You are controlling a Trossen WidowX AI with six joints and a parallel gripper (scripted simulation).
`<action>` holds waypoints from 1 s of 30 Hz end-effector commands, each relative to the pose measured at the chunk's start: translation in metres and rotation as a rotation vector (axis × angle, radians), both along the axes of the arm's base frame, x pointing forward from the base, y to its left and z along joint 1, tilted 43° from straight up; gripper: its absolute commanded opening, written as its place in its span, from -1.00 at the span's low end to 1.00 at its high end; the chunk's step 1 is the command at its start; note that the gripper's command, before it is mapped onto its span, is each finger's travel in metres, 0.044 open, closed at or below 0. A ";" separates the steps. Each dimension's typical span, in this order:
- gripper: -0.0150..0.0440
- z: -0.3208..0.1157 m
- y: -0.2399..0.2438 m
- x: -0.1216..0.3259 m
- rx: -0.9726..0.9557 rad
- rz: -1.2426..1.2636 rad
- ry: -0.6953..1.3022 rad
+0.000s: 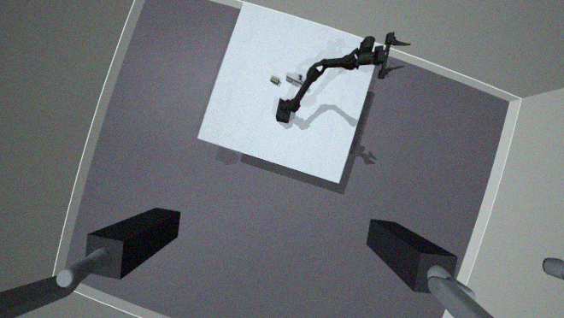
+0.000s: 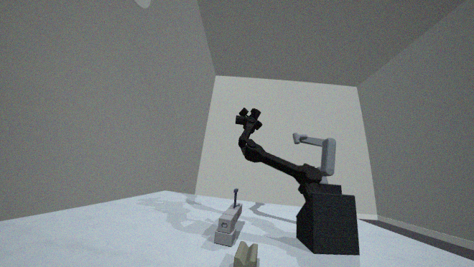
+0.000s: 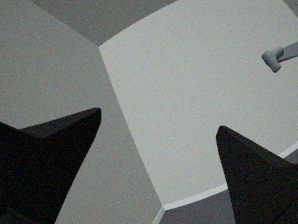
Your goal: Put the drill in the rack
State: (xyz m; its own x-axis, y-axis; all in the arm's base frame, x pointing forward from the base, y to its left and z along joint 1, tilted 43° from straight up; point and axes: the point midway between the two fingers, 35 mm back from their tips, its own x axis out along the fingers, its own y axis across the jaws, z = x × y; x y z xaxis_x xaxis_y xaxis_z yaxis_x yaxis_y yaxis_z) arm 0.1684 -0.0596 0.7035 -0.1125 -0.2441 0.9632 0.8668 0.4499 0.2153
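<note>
A grey housing block (image 1: 291, 79) (image 2: 230, 215) lies on a low base on the white table. A thin dark key (image 1: 300, 78) (image 2: 235, 198) with a small round head stands upright from its top. A small dark round outline on the housing's end face may be the drill's end; it is too small to tell. The tan rack (image 1: 274, 79) (image 2: 242, 255), a V-grooved block, sits a little apart from that end. My gripper (image 1: 406, 55) (image 3: 161, 123) is open and empty, raised high and far from the housing, pointing out past the table edge.
The white table (image 1: 256, 124) (image 2: 90, 233) carries my black arm base (image 1: 284, 112) (image 2: 334, 224). A grey arm-shaped fixture (image 2: 328, 156) (image 3: 272, 59) stands in the background. Two large black boxes (image 1: 145, 235) (image 1: 402, 248) on grey poles show in the top view, well away from the table.
</note>
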 end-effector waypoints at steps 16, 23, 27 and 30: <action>-0.49 0.006 0.009 -0.109 -0.096 -0.334 -0.209; -0.49 0.001 0.041 -0.174 -0.191 -0.660 -0.339; -0.49 -0.011 0.078 -0.213 -0.258 -0.838 -0.450; -0.49 -0.025 0.113 -0.238 -0.318 -0.985 -0.543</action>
State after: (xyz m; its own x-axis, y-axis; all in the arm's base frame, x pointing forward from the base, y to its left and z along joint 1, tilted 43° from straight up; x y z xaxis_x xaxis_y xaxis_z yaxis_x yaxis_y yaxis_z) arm -0.0373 0.0122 0.6944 -0.5110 0.2826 0.8118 0.7966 -0.1992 0.5708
